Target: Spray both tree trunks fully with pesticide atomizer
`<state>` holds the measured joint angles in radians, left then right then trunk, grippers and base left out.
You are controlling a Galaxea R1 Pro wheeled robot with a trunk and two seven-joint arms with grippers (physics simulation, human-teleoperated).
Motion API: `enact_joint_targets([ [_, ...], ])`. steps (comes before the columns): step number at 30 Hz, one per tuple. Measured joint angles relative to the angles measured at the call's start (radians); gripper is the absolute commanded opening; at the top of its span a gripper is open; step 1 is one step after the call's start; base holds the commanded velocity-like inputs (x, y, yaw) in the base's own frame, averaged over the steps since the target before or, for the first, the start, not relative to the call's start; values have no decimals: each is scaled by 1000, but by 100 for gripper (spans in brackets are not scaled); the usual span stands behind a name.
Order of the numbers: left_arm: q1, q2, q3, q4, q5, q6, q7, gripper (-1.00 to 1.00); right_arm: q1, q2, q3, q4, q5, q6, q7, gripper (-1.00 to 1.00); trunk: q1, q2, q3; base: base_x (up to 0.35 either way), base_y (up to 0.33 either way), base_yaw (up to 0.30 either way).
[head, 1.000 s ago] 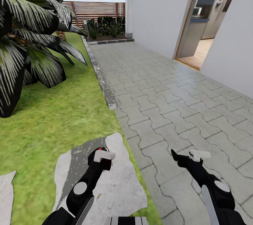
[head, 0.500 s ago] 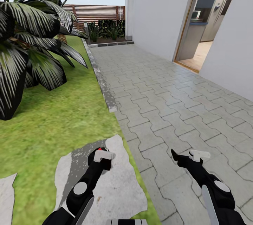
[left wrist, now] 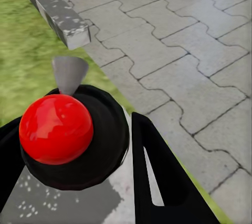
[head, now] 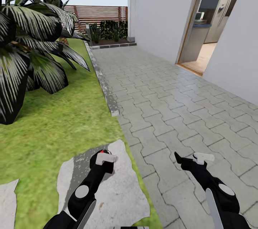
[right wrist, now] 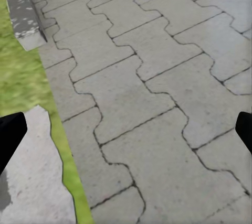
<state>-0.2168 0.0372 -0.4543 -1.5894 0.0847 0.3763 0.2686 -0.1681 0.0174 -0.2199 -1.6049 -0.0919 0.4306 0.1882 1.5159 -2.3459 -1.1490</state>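
My left gripper (head: 104, 158) hangs low over a pale stepping stone (head: 122, 193) and is shut on the pesticide atomizer (left wrist: 79, 145). In the left wrist view the atomizer is a dark rounded body with a shiny red knob and a grey cone tip, held between the black fingers (left wrist: 163, 182). In the head view only its red top (head: 104, 151) peeks out. My right gripper (head: 190, 157) is open over the paving, its black fingertips (right wrist: 10, 135) wide apart with nothing between them. The two tall trees and their trunks are out of view. The garden lawn (head: 53, 125) lies to the left.
A short palm (head: 25, 43) with dark fronds stands on the grass at the left. A stone curb (head: 105, 89) divides the lawn from the paved path (head: 172, 107). Beyond are a slat fence (head: 96, 12), low bushes (head: 107, 30), the white house wall (head: 157, 10) and an open doorway (head: 208, 39).
The whole head view has shifted slightly, with the palm and stepping stone sliding a little right and down, so the camera moved. Both arms keep the same pose.
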Motion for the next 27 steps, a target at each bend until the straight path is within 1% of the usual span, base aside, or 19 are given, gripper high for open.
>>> enact_joint_targets([
  [8,0,0,0,0,0,0,0,-100,0,0,-1,0,0,0,0,100,-31,56,25,0,0,1],
  [11,0,0,-1,0,0,0,0,-100,0,0,-1,0,0,0,0,100,-42,77,34,0,0,85],
  [17,0,0,-1,0,0,0,1,-100,0,1,-1,0,0,0,0,100,-65,119,53,0,0,219],
  [27,0,0,-1,0,0,0,4,-100,0,2,-1,0,0,0,0,100,-104,189,85,0,0,272],
])
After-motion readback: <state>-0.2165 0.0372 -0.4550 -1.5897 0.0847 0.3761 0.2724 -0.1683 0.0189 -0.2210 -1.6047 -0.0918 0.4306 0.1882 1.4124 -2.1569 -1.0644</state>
